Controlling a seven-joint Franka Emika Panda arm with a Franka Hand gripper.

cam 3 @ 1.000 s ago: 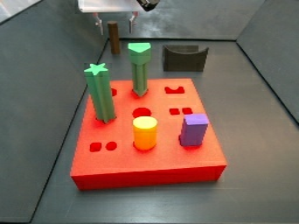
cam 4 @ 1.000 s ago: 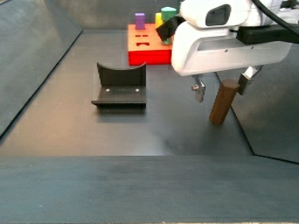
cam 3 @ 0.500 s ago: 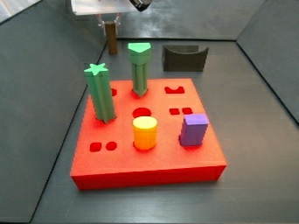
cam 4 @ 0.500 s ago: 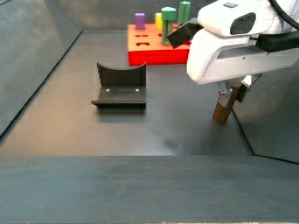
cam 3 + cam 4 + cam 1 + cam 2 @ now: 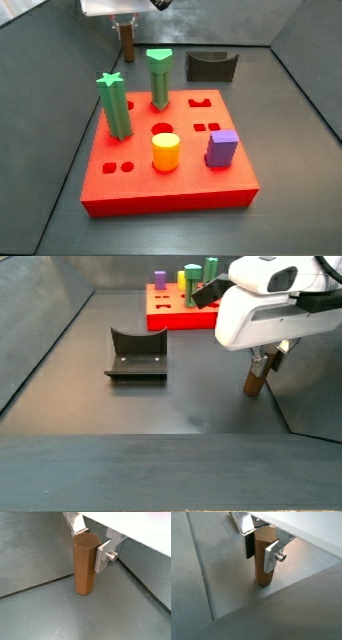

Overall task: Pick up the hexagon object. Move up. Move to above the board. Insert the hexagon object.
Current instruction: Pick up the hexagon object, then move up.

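The gripper [image 5: 91,543] was closed on the hexagon object [image 5: 85,564], one silver finger [image 5: 105,553] on each of two opposite side faces near the prism's top, as both wrist views showed. The brown prism stood upright, long axis vertical, extending straight down from the fingers; whether its foot touched the dark floor [image 5: 40,612] or hung just above it could not be told.

In a side view the gripper [image 5: 267,353] and the hexagon object [image 5: 254,375] sat at the right of the tray, close beside the side wall [image 5: 314,396], with the wall at 3 o'clock. The board [image 5: 178,311] lay toward 11 o'clock from the prism, well apart, and the fixture [image 5: 136,356] toward 9 o'clock. In a side view the hexagon object [image 5: 127,42] appeared beyond the board's [image 5: 167,185] far edge, near the green posts [image 5: 116,105].

Judged from this, the coming lift was straight up along the prism's axis; room above looked open, while the adjacent wall left little lateral margin. The tall green posts were obstacles to clear on approach.
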